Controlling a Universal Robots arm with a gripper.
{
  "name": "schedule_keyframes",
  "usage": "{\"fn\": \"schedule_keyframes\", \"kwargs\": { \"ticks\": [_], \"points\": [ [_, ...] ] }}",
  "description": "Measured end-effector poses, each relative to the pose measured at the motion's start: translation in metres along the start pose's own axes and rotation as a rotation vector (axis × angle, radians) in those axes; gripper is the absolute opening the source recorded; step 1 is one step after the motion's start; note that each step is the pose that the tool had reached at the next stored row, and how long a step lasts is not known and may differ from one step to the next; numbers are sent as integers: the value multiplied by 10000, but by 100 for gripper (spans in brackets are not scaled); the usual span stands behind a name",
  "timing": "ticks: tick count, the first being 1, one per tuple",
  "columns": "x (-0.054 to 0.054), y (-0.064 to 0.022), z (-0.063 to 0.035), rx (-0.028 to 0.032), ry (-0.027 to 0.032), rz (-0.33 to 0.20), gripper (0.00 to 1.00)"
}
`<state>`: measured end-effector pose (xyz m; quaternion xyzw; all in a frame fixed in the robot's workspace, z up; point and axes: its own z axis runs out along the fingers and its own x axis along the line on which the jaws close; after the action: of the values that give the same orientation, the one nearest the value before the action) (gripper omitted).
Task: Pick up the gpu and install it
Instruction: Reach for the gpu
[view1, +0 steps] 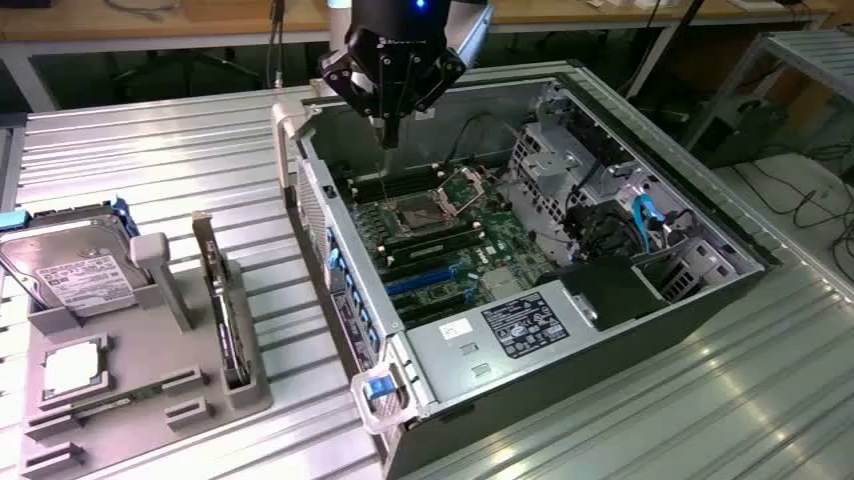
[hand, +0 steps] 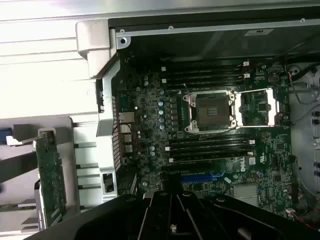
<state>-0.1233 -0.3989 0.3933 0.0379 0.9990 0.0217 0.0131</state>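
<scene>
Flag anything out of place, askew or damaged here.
Nothing looks damaged or spilled. One thing stands out: the processor socket on the motherboard sits empty with its metal cover swung open. The gpu stands on edge in the grey holder, apart from the shut gripper.

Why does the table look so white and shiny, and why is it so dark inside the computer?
In the wrist view, glare washes the ribbed metal table out to near white, while the motherboard looks dim. In the exterior view, light leaves bright streaks on the table at the exterior view's lower right, and the walls of the computer case shade its inside.
</scene>
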Motion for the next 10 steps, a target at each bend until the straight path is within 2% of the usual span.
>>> {"fn": "schedule_keyframes", "kwargs": {
  "ticks": [10],
  "points": [
    [195,-59,0,-1,0,-5,11]
  ]
}}
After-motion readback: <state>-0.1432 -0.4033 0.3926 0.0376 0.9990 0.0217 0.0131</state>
